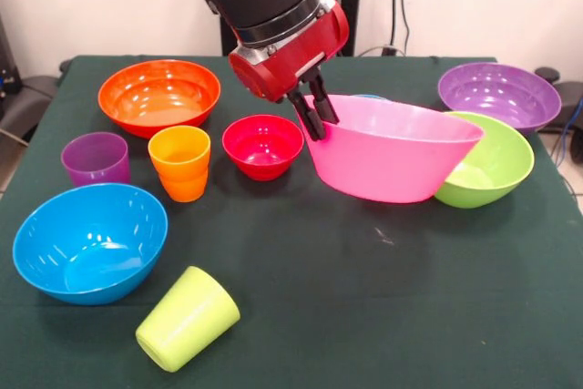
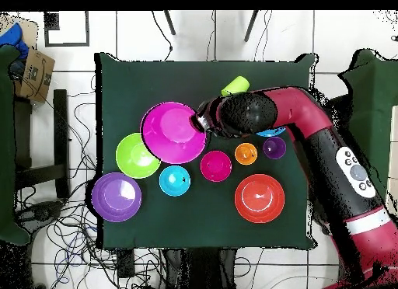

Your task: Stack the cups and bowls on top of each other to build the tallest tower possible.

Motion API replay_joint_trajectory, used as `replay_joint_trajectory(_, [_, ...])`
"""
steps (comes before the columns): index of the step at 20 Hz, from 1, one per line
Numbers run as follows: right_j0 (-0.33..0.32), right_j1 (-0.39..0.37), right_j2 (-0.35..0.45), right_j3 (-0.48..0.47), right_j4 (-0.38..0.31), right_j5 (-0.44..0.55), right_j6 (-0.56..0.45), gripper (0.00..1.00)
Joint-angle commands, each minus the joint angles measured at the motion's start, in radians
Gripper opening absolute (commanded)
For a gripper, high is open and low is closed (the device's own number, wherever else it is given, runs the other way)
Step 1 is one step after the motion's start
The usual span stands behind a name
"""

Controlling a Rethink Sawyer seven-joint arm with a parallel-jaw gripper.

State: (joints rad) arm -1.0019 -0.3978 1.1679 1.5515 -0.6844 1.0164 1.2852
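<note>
Gripping the pink bowl (image 1: 392, 157) by its rim, the gripper (image 1: 315, 117) is clamped there and tilts it off the desk (image 1: 364, 298), probably for lifting. Red bowl (image 1: 262, 145) sits just beside; lime green bowl (image 1: 492, 166) beyond.

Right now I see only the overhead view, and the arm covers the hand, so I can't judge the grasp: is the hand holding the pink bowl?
Observer: Yes, the hand is closed on the rim of the pink bowl, on the side toward the red bowl.
Operator: Is the bowl level?
Observer: No, it tilts. The gripped side is up and the other side is down by the lime green bowl.
Operator: What's the blue sliver under the arm?
Observer: A large blue bowl, upright and empty.
</note>
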Motion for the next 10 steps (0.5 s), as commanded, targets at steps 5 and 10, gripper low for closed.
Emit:
replay_joint_trajectory(5, [0.048,0.010,-0.088,-0.100,-0.028,0.134,-0.371,0.00])
replay_joint_trajectory(10, [0.045,0.017,-0.086,-0.105,-0.021,0.128,-0.390,0.00])
